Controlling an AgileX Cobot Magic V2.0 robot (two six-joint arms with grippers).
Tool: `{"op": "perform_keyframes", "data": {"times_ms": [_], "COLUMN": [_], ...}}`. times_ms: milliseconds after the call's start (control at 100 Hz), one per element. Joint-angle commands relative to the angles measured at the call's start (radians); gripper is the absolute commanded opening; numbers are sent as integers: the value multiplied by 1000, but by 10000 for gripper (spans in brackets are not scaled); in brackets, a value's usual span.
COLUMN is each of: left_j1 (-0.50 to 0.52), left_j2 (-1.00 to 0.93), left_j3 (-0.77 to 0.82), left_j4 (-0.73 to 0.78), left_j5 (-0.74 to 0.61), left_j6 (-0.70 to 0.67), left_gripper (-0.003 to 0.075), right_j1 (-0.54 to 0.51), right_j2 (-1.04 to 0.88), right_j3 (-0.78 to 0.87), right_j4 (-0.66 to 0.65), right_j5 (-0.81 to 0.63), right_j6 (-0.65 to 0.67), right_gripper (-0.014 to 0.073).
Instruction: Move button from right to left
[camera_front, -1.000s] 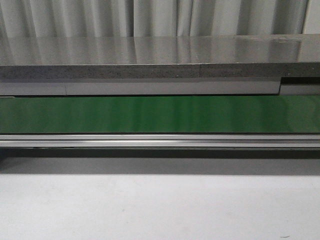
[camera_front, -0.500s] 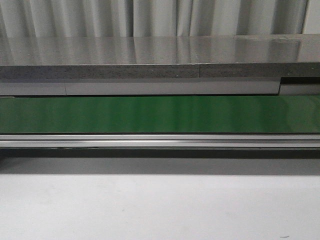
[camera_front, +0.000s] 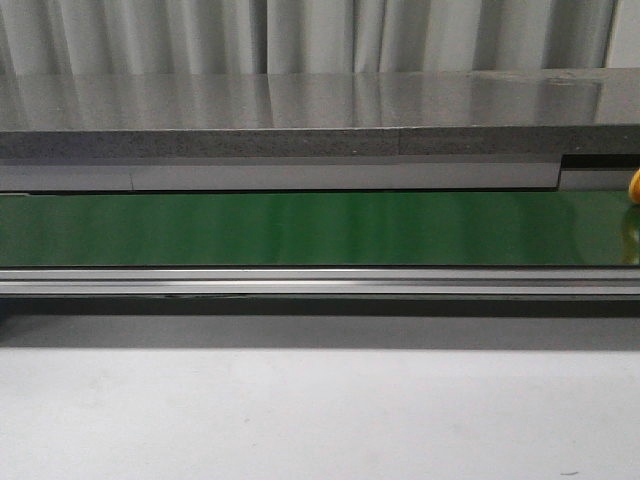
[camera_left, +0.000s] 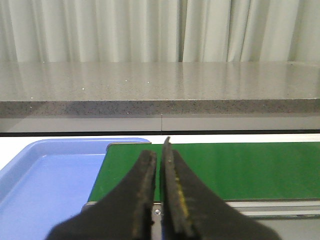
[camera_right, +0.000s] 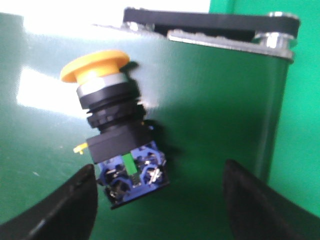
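The button lies on its side on the green belt, with its orange-yellow mushroom cap away from my right gripper and its black and blue body between the fingers. My right gripper is open, with a dark finger on each side of the button body and not touching it. A sliver of the orange-yellow cap shows at the right edge of the front view. My left gripper is shut and empty above the left end of the belt. Neither gripper shows in the front view.
A blue tray lies just past the belt's left end. A grey stone counter runs behind the belt, with an aluminium rail along its front. A metal frame and roller end close off the belt's right end.
The orange-yellow cap has come into the front view at its right edge; it was not there in the two earlier frames. The rest looks the same.
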Motion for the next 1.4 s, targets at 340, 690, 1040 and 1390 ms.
{"op": "perform_keyframes", "data": {"times_ms": [340, 690, 1040, 1390], "left_j1": [2, 2, 2, 2], "left_j2": [-35, -35, -35, -35], "left_j3": [41, 41, 41, 41], "left_j4": [-8, -8, -8, -8], "left_j5": [-80, -80, -80, -80], "left_j6": [-11, -11, -11, -11], "left_gripper": [5, 5, 5, 5], "right_j1": [100, 159, 159, 159], "right_j2": [-292, -669, -1105, -1411], "right_j3": [8, 317, 658, 809], "right_j4": [36, 56, 89, 96], "right_j5": [-124, -413, -512, -423], "right_j6": [-8, -8, -8, -8], "right_gripper": [496, 496, 465, 454]}}
